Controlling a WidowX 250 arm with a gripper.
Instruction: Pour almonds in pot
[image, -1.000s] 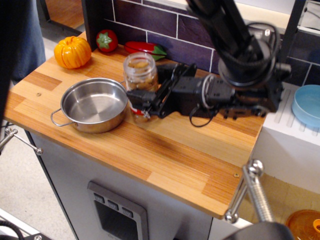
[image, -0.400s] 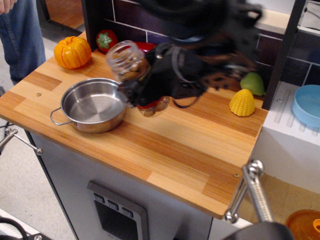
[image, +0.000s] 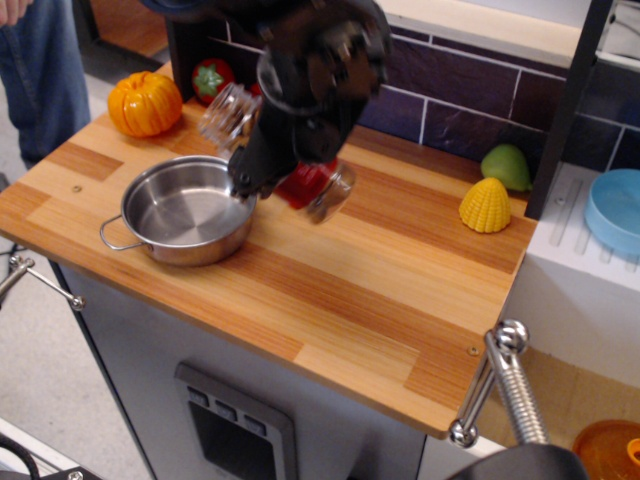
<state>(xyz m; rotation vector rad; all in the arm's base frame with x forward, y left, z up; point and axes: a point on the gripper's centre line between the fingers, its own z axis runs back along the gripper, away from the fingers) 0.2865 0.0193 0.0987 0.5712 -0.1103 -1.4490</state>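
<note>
The shiny steel pot (image: 150, 235) stands on the left of the wooden counter, and its inside looks bare. My gripper (image: 266, 163) is shut on the clear jar (image: 327, 194), which has a red-and-white label. It holds the jar lifted off the counter and tilted far over. The jar's open mouth (image: 228, 113) points up and left, above the pot's far right rim, and its base points down and right. The black arm covers the jar's middle, but I can make out some almonds near its mouth.
An orange pumpkin (image: 146, 103) and a red tomato (image: 212, 80) sit behind the pot. A yellow corn (image: 485, 205) and a green pear (image: 506, 165) lie at the right back. A blue bowl (image: 615, 210) is off the counter's right. A person (image: 40, 70) stands at the left.
The jar stood upright on the counter beside the pot. The gripper has lifted it, tipped it mouth-first toward the pot, and the arm has swung left over it.
</note>
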